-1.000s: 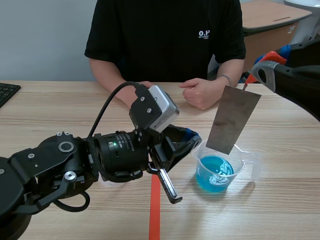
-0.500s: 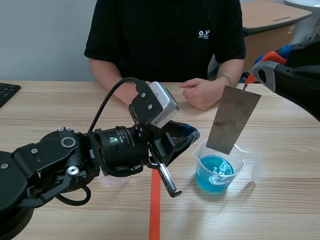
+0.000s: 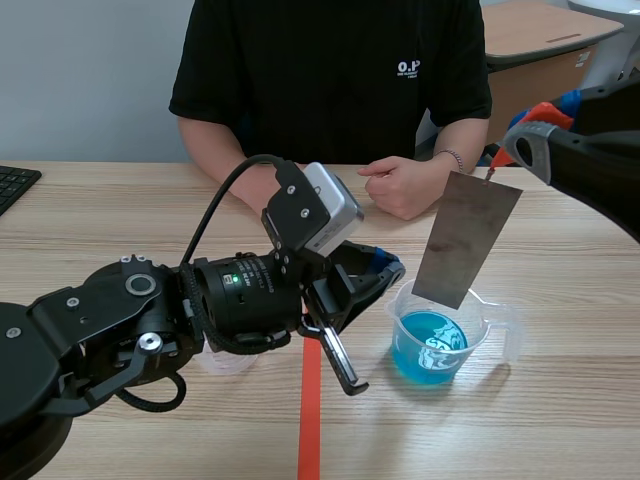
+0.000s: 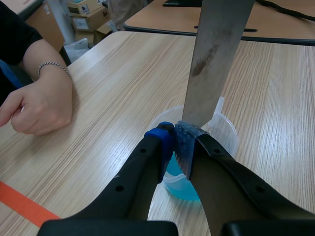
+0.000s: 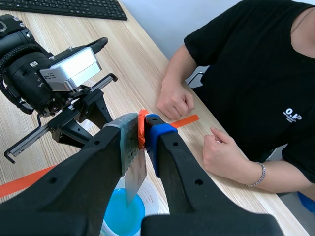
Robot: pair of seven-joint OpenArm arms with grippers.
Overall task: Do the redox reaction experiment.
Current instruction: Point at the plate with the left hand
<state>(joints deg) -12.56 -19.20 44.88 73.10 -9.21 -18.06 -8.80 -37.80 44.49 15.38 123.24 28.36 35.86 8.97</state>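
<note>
A clear beaker (image 3: 443,337) with blue liquid (image 3: 428,345) stands right of the orange tape line. Over it hangs a grey metal plate (image 3: 466,239), its lower edge just inside the rim and above the liquid. My right gripper (image 3: 497,158) is shut on the red clip that holds the plate's top end. In the right wrist view the plate (image 5: 133,164) hangs between my right gripper (image 5: 141,129) fingers over the blue liquid (image 5: 120,216). My left gripper (image 3: 386,269) is shut, its tips at the beaker's near rim. In the left wrist view my left gripper (image 4: 175,139) sits just before the plate (image 4: 211,59).
A person sits across the table with a fist (image 3: 400,186) resting on the wood behind the beaker. A small clear cup (image 3: 225,358) is partly hidden under my left arm. A keyboard (image 3: 14,184) lies at the far left edge. The orange tape line (image 3: 312,420) runs toward me.
My left arm has shifted slightly, its wrist lifting a little, with the fingertips staying by the beaker's rim. The right arm, plate and beaker have not moved.
</note>
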